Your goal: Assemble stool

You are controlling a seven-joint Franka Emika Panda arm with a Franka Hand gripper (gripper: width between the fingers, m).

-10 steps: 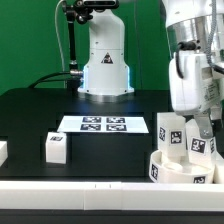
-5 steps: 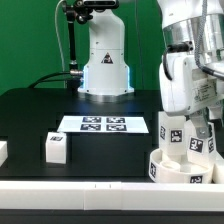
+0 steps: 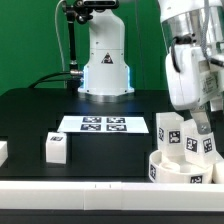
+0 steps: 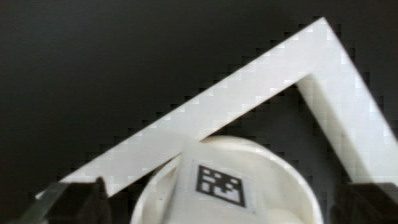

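The round white seat [image 3: 178, 168] lies at the exterior view's lower right, against the front rail. Two tagged white legs stand on it, one on the left [image 3: 168, 129] and one on the right [image 3: 199, 142]. My gripper [image 3: 203, 124] hangs right over the right leg. In the wrist view that leg [image 4: 222, 185] sits between my two dark fingers [image 4: 64, 205], which stand wide apart with gaps on both sides. A third leg [image 3: 56, 147] lies loose on the black table at the left.
The marker board [image 3: 103, 124] lies mid-table before the robot base [image 3: 105, 65]. A white rail [image 3: 80, 186] runs along the front; two rails meet in a corner [image 4: 317, 45] beyond the seat. A small white piece [image 3: 2, 152] sits at the far left edge.
My wrist swung a little to the exterior view's left and then back right, ending slightly higher. The right leg and seat have turned a little.
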